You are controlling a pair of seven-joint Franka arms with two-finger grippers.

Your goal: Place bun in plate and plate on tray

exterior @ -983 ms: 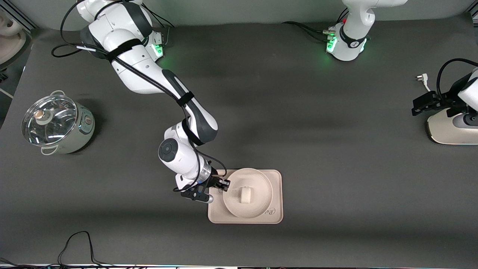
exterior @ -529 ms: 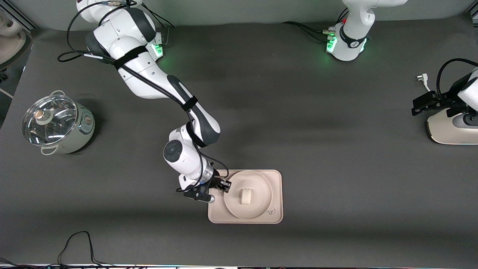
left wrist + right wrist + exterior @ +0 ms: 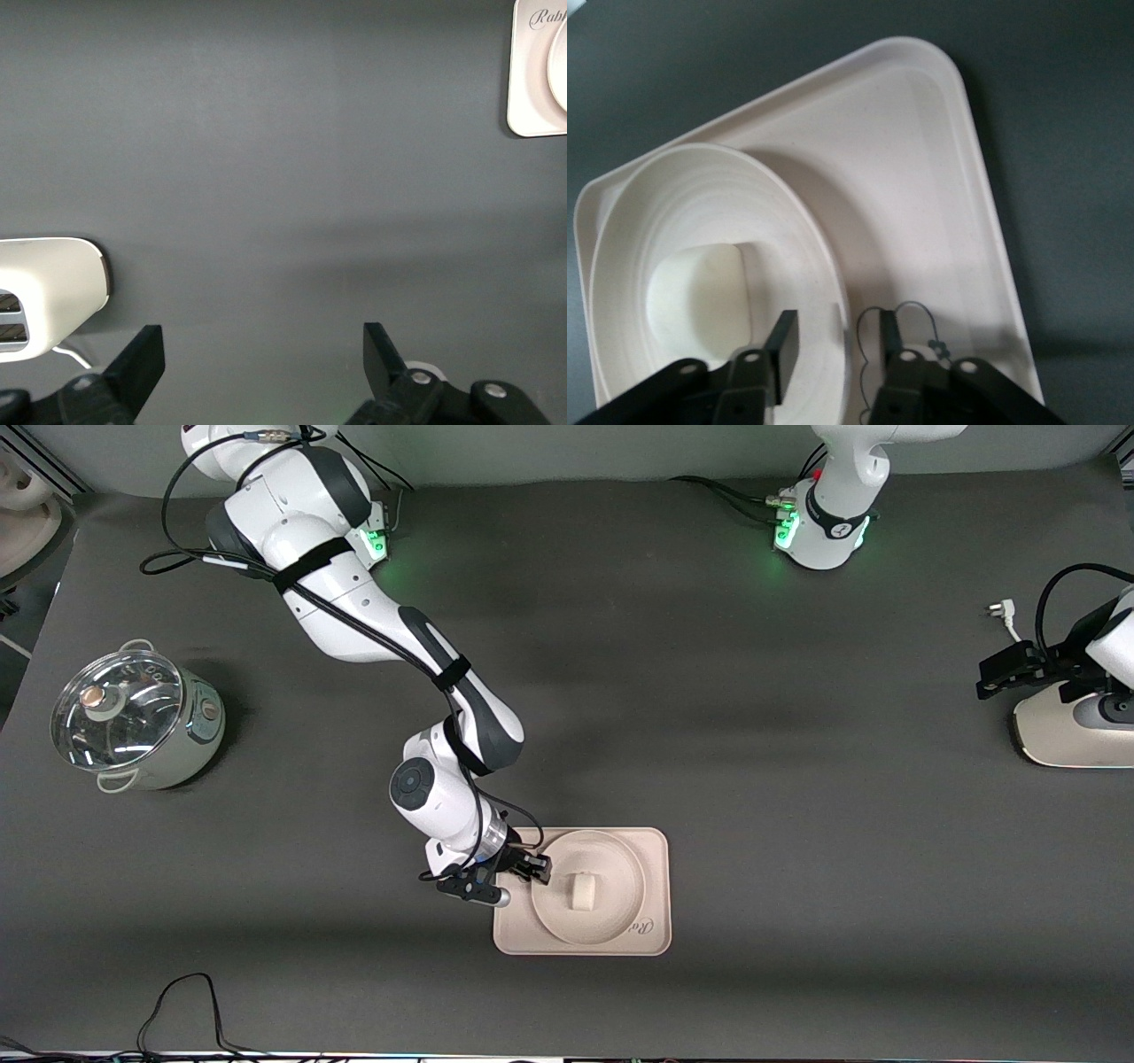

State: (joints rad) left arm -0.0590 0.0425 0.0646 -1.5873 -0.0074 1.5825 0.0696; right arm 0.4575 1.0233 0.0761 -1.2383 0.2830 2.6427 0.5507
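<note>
The round cream plate (image 3: 567, 850) lies on the pale pink-cream tray (image 3: 656, 850), with the off-white bun (image 3: 582, 890) in its middle. My right gripper (image 3: 539, 865) is at the plate's rim, at the tray's end toward the right arm. In the right wrist view the right gripper (image 3: 837, 323) straddles the plate's rim (image 3: 788, 221), one finger inside and one outside, with gaps on both sides. The bun (image 3: 700, 297) and the tray (image 3: 921, 177) show there too. My left gripper (image 3: 1005, 671) waits open and empty over the left arm's end of the table (image 3: 263, 345).
A metal pot with a glass lid (image 3: 133, 717) stands at the right arm's end of the table. A white appliance (image 3: 1072, 731) sits under the left arm and also shows in the left wrist view (image 3: 44, 292). A black cable (image 3: 186, 1001) lies near the front edge.
The plate with the bun has come down and settled flat on the tray. The right arm has lowered and shifted slightly with it. The left arm has not moved.
</note>
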